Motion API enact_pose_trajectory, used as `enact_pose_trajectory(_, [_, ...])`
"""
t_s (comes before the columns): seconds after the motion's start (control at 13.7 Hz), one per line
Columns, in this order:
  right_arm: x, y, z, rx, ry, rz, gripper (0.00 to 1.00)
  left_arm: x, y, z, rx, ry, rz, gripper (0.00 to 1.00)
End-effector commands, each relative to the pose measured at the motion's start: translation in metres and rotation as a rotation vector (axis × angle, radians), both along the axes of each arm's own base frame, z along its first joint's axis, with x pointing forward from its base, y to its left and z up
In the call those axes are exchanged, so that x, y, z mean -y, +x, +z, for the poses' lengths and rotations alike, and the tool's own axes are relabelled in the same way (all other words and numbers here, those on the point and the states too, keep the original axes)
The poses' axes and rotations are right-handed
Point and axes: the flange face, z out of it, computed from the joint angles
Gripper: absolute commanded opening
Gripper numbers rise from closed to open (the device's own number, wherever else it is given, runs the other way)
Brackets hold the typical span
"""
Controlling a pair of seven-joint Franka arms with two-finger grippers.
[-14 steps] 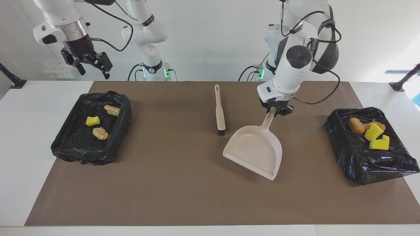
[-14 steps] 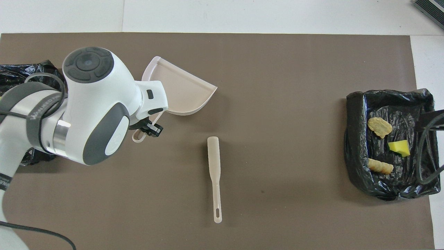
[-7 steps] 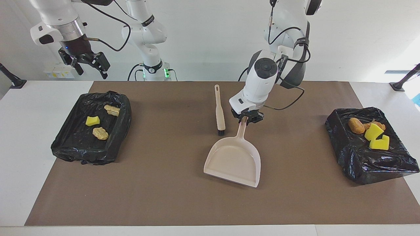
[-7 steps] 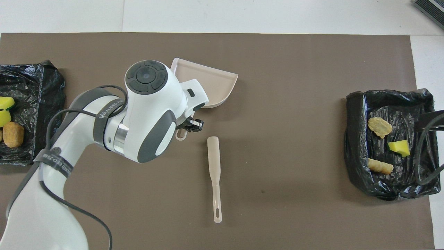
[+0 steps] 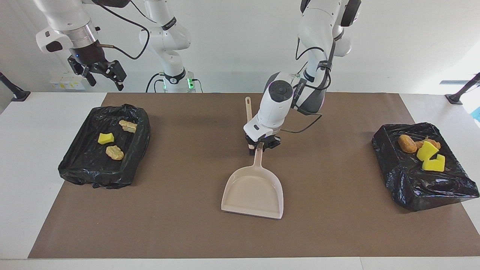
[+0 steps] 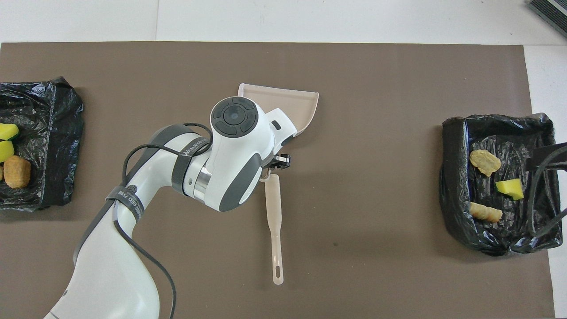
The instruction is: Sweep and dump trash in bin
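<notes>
My left gripper [image 5: 261, 144] is shut on the handle of the beige dustpan [image 5: 253, 191] and holds it low over the middle of the brown mat, mouth pointing away from the robots. The pan is empty; it also shows in the overhead view [image 6: 288, 104]. The beige brush [image 6: 274, 221] lies on the mat beside the gripper [image 6: 273, 163]. The trash lies in two black-lined bins: three pieces [image 5: 105, 138] in the bin [image 5: 86, 168] at the right arm's end, several [image 5: 427, 150] in the bin [image 5: 412, 187] at the left arm's end. My right gripper [image 5: 103, 75] waits open and empty, raised over the table's edge by its bin.
The brown mat [image 5: 180, 210] covers most of the white table. The brush's bristle end shows just below the left gripper in the facing view. No trash lies on the mat.
My left arm has carried the dustpan from near the left arm's end toward the middle of the mat, beside the brush, and turned it straight. The right arm has hardly moved.
</notes>
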Motion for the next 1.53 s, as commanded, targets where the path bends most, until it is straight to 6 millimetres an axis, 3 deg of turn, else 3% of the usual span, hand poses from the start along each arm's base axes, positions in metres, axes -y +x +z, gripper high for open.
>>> enact_pose_trajectory(0.0, [-0.007, -0.007, -0.003, 0.030, 0.010, 0.046, 1.00, -0.017, 0.003, 0.017, -0.010, 0.014, 0.009, 1.00])
enact_pose_trajectory(0.07, [-0.018, -0.011, -0.005, 0.021, 0.013, 0.055, 1.00, -0.031, 0.009, 0.031, 0.003, 0.005, -0.022, 1.00])
enact_pose_trajectory(0.15, [-0.022, -0.014, -0.009, 0.017, 0.014, 0.060, 1.00, -0.060, 0.026, 0.038, 0.013, -0.001, -0.050, 1.00])
enact_pose_trajectory(0.29, [-0.025, -0.014, -0.010, 0.014, 0.013, 0.048, 1.00, -0.101, 0.048, 0.045, 0.030, -0.013, -0.131, 1.00])
enact_pose_trajectory(0.58, [-0.024, -0.012, -0.008, 0.015, 0.014, 0.054, 1.00, -0.202, 0.089, 0.062, 0.078, -0.024, -0.027, 1.00])
enact_pose_trajectory(0.73, [-0.021, -0.004, -0.008, -0.015, 0.015, 0.052, 1.00, -0.239, 0.098, 0.067, 0.086, -0.025, -0.016, 1.00])
enact_pose_trajectory(0.95, [-0.018, 0.003, -0.004, -0.023, 0.019, 0.044, 1.00, -0.292, 0.098, 0.111, 0.122, -0.015, 0.043, 1.00])
enact_pose_trajectory(1.31, [-0.017, -0.001, -0.005, -0.025, 0.021, 0.038, 1.00, -0.374, 0.064, 0.190, 0.140, 0.075, 0.099, 1.00])
enact_pose_trajectory(1.46, [-0.017, -0.002, -0.009, -0.032, 0.022, 0.041, 1.00, -0.405, 0.048, 0.209, 0.116, 0.077, 0.146, 1.00])
